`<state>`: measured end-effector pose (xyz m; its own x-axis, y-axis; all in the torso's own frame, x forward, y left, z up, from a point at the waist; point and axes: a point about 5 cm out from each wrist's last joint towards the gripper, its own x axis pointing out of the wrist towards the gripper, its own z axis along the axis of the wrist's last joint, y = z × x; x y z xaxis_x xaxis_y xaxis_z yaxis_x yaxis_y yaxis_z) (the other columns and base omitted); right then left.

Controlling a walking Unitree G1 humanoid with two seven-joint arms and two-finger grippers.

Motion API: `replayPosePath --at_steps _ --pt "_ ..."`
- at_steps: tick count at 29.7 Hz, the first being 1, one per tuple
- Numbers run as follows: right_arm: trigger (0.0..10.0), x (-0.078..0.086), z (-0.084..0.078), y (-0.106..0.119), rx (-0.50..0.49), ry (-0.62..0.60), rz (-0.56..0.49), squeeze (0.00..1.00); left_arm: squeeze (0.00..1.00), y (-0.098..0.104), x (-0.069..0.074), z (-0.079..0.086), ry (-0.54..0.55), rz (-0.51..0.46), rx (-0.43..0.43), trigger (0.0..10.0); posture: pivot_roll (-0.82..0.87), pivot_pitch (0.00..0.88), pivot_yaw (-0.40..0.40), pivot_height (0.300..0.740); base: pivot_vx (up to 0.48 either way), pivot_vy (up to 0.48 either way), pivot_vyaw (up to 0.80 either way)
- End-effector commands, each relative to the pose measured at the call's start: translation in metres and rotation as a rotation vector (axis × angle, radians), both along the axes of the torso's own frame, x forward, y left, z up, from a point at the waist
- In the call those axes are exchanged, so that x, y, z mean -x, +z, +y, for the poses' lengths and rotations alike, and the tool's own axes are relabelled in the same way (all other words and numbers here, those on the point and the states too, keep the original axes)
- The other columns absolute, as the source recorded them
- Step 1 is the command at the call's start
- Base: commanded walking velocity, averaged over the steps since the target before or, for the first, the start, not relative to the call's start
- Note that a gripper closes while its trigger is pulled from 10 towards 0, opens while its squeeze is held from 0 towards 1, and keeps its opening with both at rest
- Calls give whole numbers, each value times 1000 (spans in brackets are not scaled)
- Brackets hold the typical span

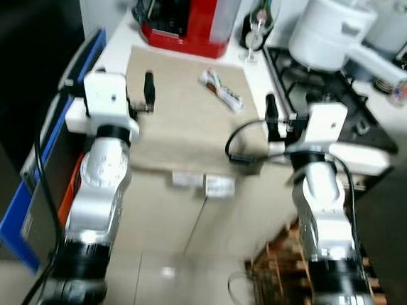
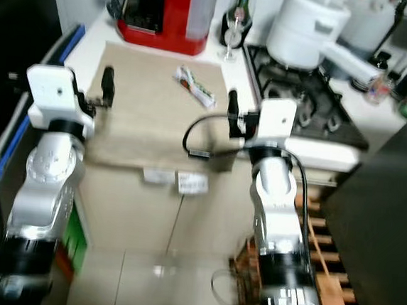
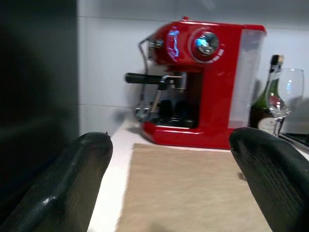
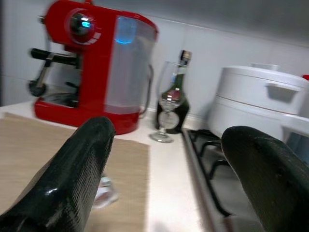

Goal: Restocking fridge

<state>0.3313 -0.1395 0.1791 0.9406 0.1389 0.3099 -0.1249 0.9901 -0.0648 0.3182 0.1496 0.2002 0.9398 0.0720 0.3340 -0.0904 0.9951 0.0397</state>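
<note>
white crinkled packet [image 1: 221, 90], on beige mat [image 1: 177, 122]

no readable text, labels too blurred

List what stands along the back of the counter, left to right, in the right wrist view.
Red coffee machine → dark bottle with a wine glass in front of it → white pot on the stove.
</note>
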Motion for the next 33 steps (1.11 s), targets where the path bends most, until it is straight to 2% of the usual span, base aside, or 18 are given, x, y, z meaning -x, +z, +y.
replayPosePath --at_steps 1,8,10,16,18,20,21,23,27,33 --pt "10000 -4 -15 9 6 -43 -19 0 0 3 -2 -13 -53 3 -3 10000 3 0 -94 740 480 0 0" --pt "10000 -15 -19 25 19 -33 -18 0 0 3 -2 -16 -62 7 -8 10000 10 0 -102 740 480 0 0" --pt "10000 -27 -24 38 25 -28 8 0 0 3 -4 -17 -60 12 -3 10000 9 0 -102 740 411 0 0" --pt "10000 -44 -28 58 38 29 91 0 0 4 -4 -13 -41 10 8 10000 8 0 -104 740 0 0 0" --pt "10000 -52 -28 61 66 88 181 0 0 5 -4 -12 -32 9 10 10000 8 0 -110 740 0 0 0" --pt "10000 -58 -32 59 143 151 315 0 0 5 -4 -11 -26 14 13 10000 9 0 -116 740 0 0 0" --pt "10000 -58 -32 59 143 151 315 0 0 5 -4 -11 -26 14 13 10000 9 0 -116 740 0 0 0" --pt "10000 -62 -43 58 158 154 387 0 0 5 -2 -10 -19 11 16 10000 9 0 -125 740 0 0 0" --pt "10000 -64 -49 60 156 193 439 0 0 5 -2 -8 -9 13 20 10000 6 0 -131 740 0 0 0" --pt "10000 -59 -46 60 141 304 498 0 0 2 2 -9 -6 23 29 10000 1 0 -134 740 0 0 0"
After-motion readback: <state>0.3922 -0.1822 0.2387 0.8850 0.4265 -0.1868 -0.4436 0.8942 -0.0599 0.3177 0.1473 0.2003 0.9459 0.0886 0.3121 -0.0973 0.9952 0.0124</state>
